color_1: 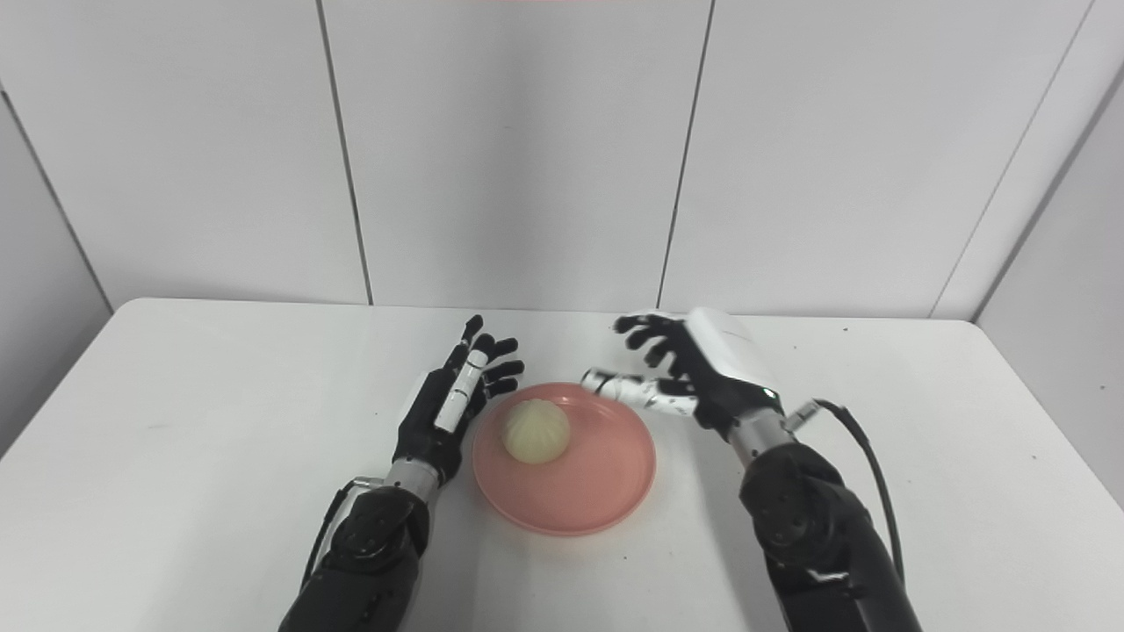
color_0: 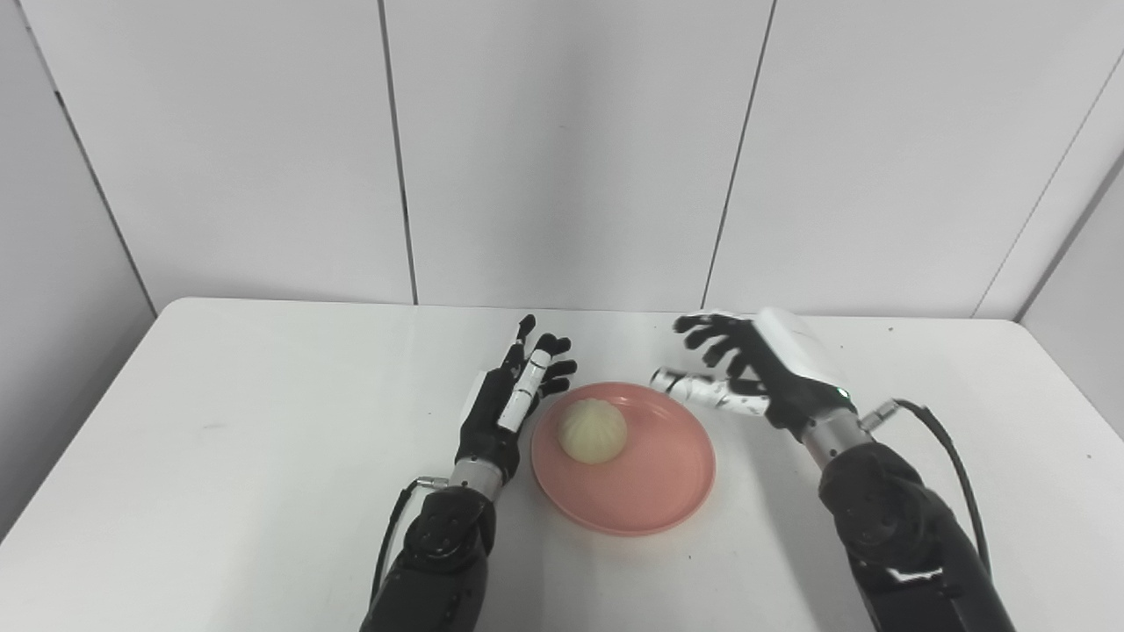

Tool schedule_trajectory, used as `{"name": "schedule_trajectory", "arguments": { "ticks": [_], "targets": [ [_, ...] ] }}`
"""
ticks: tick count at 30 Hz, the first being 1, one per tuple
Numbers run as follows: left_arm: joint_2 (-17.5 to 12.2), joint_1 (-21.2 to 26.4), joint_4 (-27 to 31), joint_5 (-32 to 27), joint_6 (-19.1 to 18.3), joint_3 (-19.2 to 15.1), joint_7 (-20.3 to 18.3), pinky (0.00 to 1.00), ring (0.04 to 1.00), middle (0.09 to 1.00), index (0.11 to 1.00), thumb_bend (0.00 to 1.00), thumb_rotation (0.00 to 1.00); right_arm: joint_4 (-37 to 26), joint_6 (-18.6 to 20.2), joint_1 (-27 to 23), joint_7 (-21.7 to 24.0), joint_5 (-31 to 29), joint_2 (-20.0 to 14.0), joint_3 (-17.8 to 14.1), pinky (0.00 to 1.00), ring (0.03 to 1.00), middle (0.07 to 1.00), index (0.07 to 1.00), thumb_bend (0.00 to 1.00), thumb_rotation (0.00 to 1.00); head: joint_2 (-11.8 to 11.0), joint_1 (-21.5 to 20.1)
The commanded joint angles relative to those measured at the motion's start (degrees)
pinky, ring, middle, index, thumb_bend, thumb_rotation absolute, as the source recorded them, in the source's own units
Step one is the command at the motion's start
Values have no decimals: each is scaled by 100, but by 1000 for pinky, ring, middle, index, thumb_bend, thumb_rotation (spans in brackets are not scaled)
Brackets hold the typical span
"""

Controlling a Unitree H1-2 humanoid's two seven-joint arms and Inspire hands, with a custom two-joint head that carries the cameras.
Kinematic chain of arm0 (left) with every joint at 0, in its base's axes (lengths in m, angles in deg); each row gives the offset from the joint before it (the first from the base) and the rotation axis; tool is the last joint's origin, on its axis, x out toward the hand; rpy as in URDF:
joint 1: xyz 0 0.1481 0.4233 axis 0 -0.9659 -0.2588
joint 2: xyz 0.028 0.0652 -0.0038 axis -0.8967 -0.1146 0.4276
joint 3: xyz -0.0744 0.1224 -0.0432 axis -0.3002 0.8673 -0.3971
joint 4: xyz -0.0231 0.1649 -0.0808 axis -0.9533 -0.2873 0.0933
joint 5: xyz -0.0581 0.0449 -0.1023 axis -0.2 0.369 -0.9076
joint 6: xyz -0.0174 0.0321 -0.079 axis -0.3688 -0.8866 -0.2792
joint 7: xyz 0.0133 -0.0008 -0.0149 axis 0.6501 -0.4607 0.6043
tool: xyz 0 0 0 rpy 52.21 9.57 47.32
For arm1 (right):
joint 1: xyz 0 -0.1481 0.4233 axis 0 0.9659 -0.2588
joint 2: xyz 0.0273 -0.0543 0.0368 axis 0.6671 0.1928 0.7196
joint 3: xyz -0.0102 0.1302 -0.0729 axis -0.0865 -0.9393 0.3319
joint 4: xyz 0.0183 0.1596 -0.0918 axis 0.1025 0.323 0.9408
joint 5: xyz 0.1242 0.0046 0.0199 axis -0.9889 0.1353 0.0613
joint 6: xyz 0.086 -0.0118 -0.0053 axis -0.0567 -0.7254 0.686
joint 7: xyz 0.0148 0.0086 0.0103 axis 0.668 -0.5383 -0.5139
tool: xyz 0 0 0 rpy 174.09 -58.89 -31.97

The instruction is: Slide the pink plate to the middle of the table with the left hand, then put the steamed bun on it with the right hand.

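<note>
one pink plate [color_0: 645,500] mid bench [color_0: 219,456] | one steamed bun [color_0: 594,430] on its left part | my left hand [color_0: 509,399] spread wide, empty, beside plate's left rim | my right hand [color_0: 746,369] wide, empty, by far-right rim

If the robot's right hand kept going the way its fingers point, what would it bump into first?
Probably the left hand. The right hand points leftward past the pink plate's far rim; it might pass above the steamed bun, though depth is unclear.

A white table [color_0: 219,456] with rounded corners stands against a pale paneled wall [color_0: 562,149] split by dark seams.
</note>
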Motion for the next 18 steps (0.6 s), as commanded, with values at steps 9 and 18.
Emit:
{"name": "schedule_trajectory", "arguments": {
  "ticks": [9,18],
  "targets": [
    [-97,-239,461,659,247,99,669,996,995,996,999,611,898,1479,-1468,5,-508,-2767,912,-1114,745,823,852,835,838,954,27,-91],
    [-179,-476,1035,458,-267,109,376,1000,1000,1000,1000,573,937,1939,-1693,32,-561,-3160,988,-941,774,838,875,830,819,977,33,-296]
  ]
}}
